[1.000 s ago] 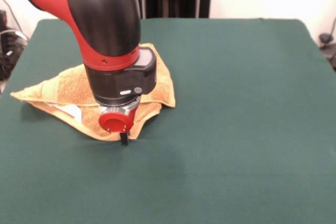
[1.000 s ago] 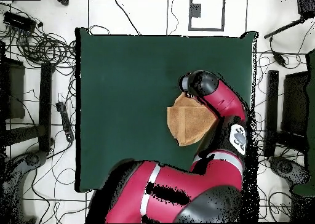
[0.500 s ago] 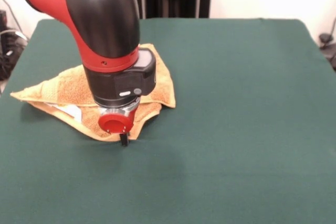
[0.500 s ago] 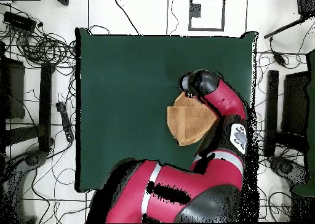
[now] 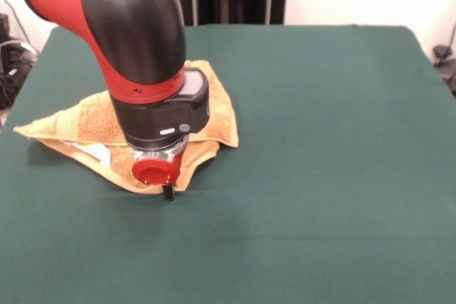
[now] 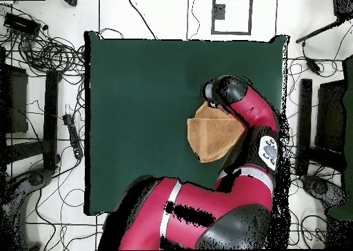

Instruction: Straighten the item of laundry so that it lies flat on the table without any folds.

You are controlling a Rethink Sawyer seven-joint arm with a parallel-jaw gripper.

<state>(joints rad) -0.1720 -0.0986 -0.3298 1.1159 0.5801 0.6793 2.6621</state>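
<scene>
Comparing with a second ago, only a slight arm shift toward 9 o'clock is seen; claw [image 5: 168, 191] state can't be told, towel [image 5: 85, 122] left folded on bench [image 5: 320, 140].

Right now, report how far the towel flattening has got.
Done: nothing visible yet. The towel lies folded over itself in a rough triangle on the green table, its white tag showing under the top layer. In hand: the gripper is down at the towel's near edge; its grip is hidden. Left: opening every fold and spreading the towel flat.
</scene>
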